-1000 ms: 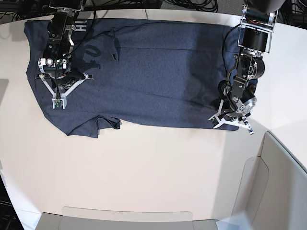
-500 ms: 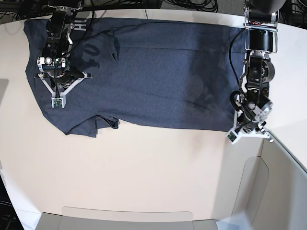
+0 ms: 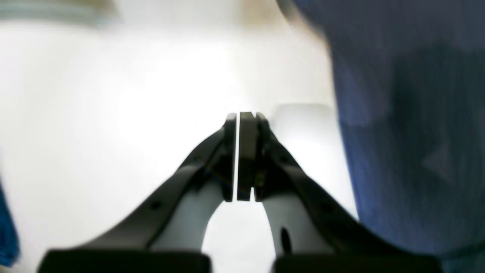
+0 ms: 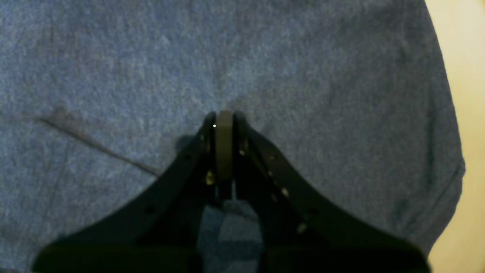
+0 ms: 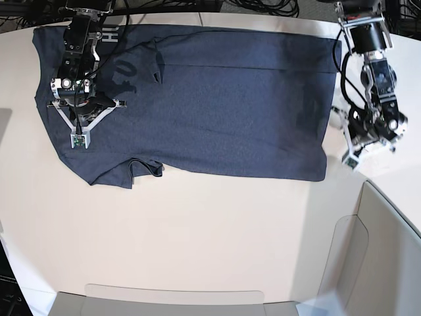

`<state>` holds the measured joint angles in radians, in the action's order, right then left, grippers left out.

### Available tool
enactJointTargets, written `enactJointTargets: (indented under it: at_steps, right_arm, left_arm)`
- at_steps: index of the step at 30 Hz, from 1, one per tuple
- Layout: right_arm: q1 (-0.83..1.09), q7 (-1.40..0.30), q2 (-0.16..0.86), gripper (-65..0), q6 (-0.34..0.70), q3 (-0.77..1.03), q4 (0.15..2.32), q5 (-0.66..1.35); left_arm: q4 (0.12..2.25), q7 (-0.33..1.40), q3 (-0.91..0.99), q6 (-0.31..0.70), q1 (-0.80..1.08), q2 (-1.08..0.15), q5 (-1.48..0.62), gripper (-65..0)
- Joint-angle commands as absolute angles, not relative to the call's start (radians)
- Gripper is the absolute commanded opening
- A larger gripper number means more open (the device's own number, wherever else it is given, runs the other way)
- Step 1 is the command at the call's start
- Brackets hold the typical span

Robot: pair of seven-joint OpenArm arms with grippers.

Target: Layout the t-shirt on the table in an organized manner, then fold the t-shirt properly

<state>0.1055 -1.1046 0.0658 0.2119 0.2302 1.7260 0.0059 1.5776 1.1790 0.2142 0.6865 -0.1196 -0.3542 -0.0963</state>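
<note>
The dark navy t-shirt (image 5: 217, 99) lies spread flat across the far half of the off-white table (image 5: 197, 230), with white lettering near its top left and a sleeve bunched at its lower left. My right gripper (image 5: 78, 139) is shut with its tips above the cloth (image 4: 303, 76) near the shirt's left end; in the right wrist view, the cloth below shows a crease. My left gripper (image 5: 350, 158) is shut and empty over bare table, just right of the shirt's hem. In the left wrist view, the gripper (image 3: 242, 117) has the shirt (image 3: 409, 132) to its right.
Grey translucent bin walls stand at the front right (image 5: 381, 250) and along the front edge (image 5: 171, 296). Black cables (image 5: 263, 8) lie behind the table's far edge. Bare tabletop (image 3: 132, 94) lies in front of the shirt.
My left gripper has moved right and off the shirt's lower right corner onto bare table. The hem end lies about where it did. My right gripper has not moved.
</note>
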Motion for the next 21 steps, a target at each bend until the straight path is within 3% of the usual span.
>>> enactJointTargets:
  at_steps: [1, 14, 21]
  right_arm:
    - [0.124, -1.193, 0.07, -65.0, 0.211, 0.232, 1.716, -0.021]
    - [0.122, -1.193, 0.07, -65.0, 0.211, 0.232, 1.716, -0.021]
    - [0.124, -1.193, 0.07, -65.0, 0.211, 0.232, 1.718, -0.021]
  left_arm:
    - [1.609, 1.165, 0.22, 0.684, -0.13, -0.366, -0.111, -65.0]
    - [1.684, 1.245, 0.306, 0.685, -0.076, -0.349, -0.404, -65.0]
    - [1.646, 1.248, 0.303, 0.685, -0.101, -0.348, -0.42, -65.0]
